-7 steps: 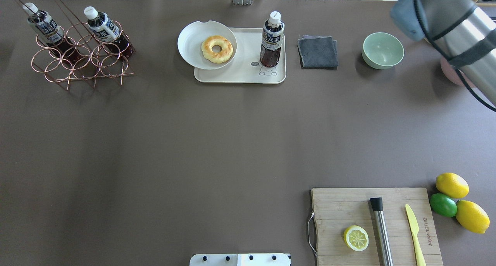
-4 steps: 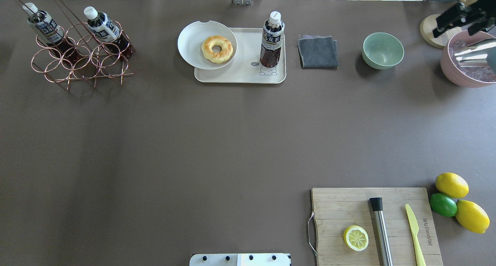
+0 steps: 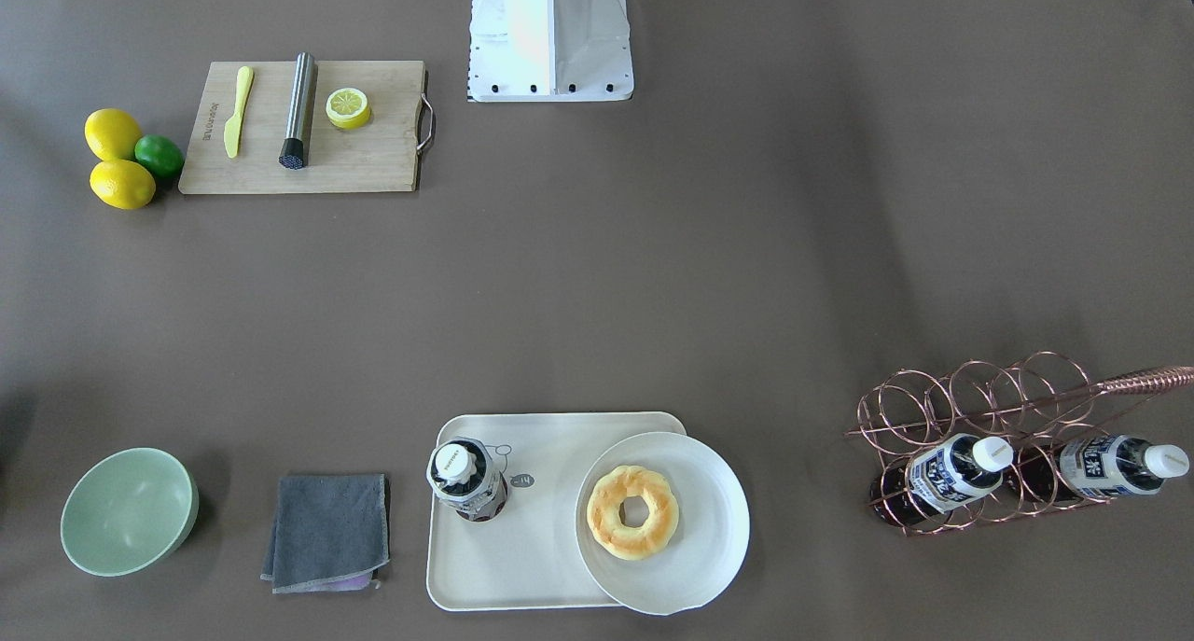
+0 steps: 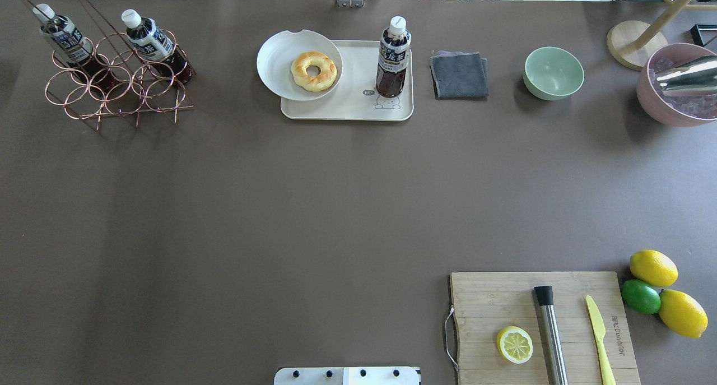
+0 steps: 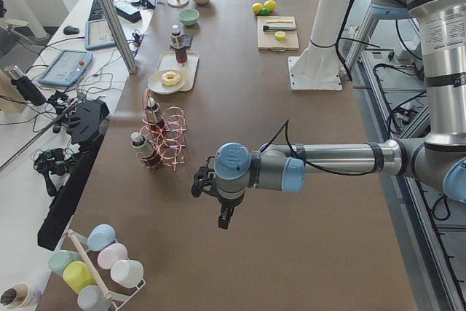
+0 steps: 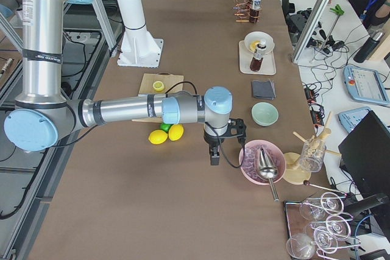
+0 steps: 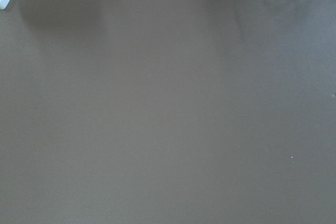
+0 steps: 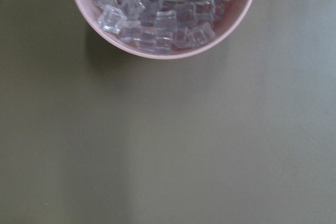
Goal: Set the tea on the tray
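Starting with the front-facing view: finds tea (image 3: 464,480) upright on tray (image 3: 522,557), over the bear drawing, just beside plate (image 3: 709,538) with doughnut (image 3: 632,512); no gripper near. Reads as placement done, so next move likely calls only for keeping both arms clear.

Turning overhead: shows tea on tray's right part, at table's far side; two like bottles (image 4: 147,37) in rack (image 4: 112,91) far left, cloth (image 4: 459,74) and green bowl (image 4: 553,73) to the right; neither arm in frame.

From the left end: catches left gripper (image 5: 224,218) hanging over bare table (image 5: 306,253), well apart from tray; cannot tell whether spread or closed.

From the right end: puts right gripper (image 6: 213,153) just beside ice bowl (image 6: 244,164); jaw spread equally impossible to tell.

Wrist views: give only matte brown table cover, plus ice bowl under the right one. Lab benches, cables and tablets around.
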Robot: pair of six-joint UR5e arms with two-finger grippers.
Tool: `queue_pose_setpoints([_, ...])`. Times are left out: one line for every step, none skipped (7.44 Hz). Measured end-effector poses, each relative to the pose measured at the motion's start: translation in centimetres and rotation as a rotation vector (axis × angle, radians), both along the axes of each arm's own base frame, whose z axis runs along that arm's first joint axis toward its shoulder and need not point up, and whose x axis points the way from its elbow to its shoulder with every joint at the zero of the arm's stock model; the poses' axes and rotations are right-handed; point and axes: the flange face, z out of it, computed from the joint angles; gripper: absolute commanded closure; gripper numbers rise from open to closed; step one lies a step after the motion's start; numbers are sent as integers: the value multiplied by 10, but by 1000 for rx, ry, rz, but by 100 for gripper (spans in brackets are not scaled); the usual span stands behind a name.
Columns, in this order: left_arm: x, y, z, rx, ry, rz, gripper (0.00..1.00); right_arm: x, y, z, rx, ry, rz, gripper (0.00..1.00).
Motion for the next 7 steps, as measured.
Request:
queue_pose_setpoints([-3, 2, 2, 5, -2, -4, 1, 11, 15, 30, -53, 5, 11, 0])
queue_pose_setpoints([-5, 9, 9, -6, -1, -10, 1, 19, 26, 50, -90, 12, 25, 0])
queue_pose_setpoints([-6, 17, 23, -38, 2, -15, 1, 26, 33, 60, -112, 14, 38, 0])
queue_pose_setpoints([-7, 22, 37, -65, 5, -16, 1, 29, 36, 64, -122, 13, 45, 0])
queue_pose_setpoints([-7, 25, 45, -82, 5, -15, 1, 30, 36, 64, -123, 10, 49, 0])
queue_pose_setpoints([-7, 26, 47, -86, 4, -16, 1, 30, 36, 64, -124, 9, 50, 0])
queue_pose_setpoints([-7, 27, 48, -88, 4, -16, 1, 30, 37, 64, -126, 8, 51, 0])
